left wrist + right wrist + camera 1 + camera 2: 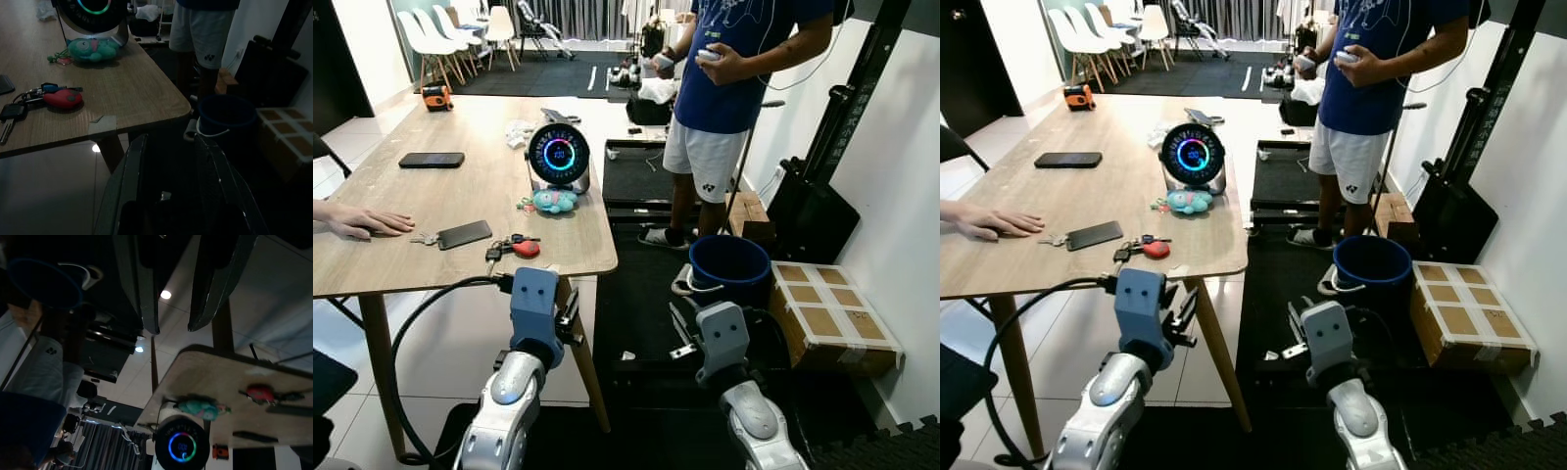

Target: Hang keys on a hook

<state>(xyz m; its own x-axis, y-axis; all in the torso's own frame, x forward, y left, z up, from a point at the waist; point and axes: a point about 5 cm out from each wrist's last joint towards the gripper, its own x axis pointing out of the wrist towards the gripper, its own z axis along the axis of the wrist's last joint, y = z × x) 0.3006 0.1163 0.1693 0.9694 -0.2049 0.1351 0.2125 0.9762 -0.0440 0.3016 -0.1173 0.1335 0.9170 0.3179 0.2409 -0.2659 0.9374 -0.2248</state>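
The step in hand looks like the approach, with the keys not yet picked up; both arms are raised low in front of the body, short of the table [460, 117] (no hook can be made out anywhere, so where the keys should end up is unclear); the next move, as I judge it, calls for the left gripper [570, 318] to reach up and forward toward 11 o'clock, over the table's near edge, and close on the bunch

The wooden table fills the scene from 9 to 12 o'clock; beyond it, at 1 o'clock, a person [724, 69] in a blue shirt stands holding two small controllers; a cardboard box [827, 313] sits on the floor at 3 o'clock, with a blue bucket [729, 264] just beside it; a round glowing display [558, 154] stands on the table with a small teal toy [554, 201] touching its base; another person's hand [357, 220] rests flat on the wood at 9 o'clock; two phones lie there too

The keys [512, 246], with a red fob, lie near the table's front edge, just beside the nearer phone [464, 234]

The left gripper has its fingers apart, holding nothing; the right gripper [683, 328] is likewise parted and empty
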